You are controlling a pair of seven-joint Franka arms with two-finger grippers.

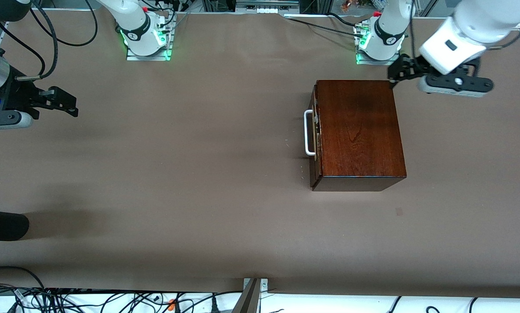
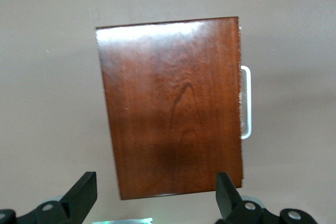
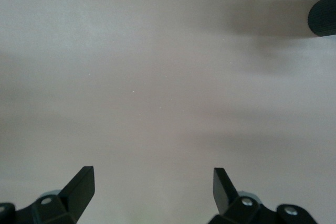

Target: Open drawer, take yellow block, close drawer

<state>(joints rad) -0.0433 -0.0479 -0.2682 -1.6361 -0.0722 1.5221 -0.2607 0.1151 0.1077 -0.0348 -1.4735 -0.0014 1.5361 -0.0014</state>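
Observation:
The dark reddish-brown wooden box (image 1: 360,130) stands toward the left arm's end of the table. Its drawer (image 1: 315,143) looks shut, with the dark front and white loop handle (image 1: 308,132) facing the right arm's end. The box (image 2: 173,103) and the handle (image 2: 245,103) also show in the left wrist view. The yellow block is hidden. My left gripper (image 1: 395,74) is open and empty in the air, over the box's corner nearest the left arm's base. My right gripper (image 1: 71,104) is open and empty, waiting above bare table at the right arm's end.
A black rounded object (image 1: 3,225) juts in over the table edge at the right arm's end, nearer the front camera; it also shows in the right wrist view (image 3: 323,17). Cables (image 1: 68,300) lie along the table's edge nearest the front camera. Brown table (image 1: 177,152) lies between the box and the right gripper.

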